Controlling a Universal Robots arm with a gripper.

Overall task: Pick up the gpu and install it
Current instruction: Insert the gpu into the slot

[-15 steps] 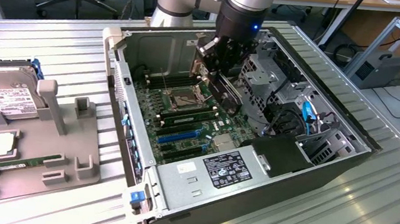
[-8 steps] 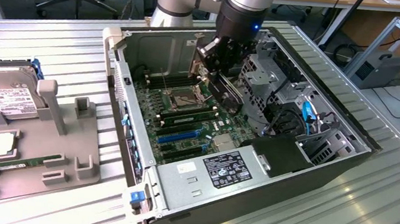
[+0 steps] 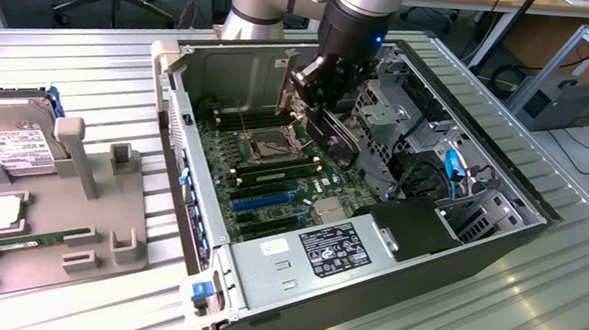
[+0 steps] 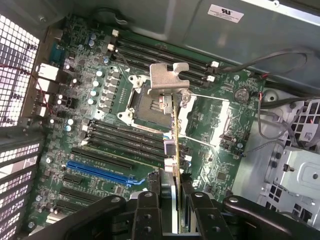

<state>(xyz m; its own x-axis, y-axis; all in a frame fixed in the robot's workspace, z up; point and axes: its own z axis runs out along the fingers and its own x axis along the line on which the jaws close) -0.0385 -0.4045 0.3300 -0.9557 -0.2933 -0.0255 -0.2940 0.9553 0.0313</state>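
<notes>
As the end effector [image 4: 176, 200] clamps the gpu [image 4: 169, 78] above the motherboard [image 4: 216, 152], hard drive [image 3: 12, 143] in exterior view

Claw [image 4: 175, 207] clamped, arm [image 3: 364, 0] vert.

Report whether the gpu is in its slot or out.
Out. The gripper holds the gpu edge-on, clear of the motherboard inside the case; the blue slot is bare.
</notes>
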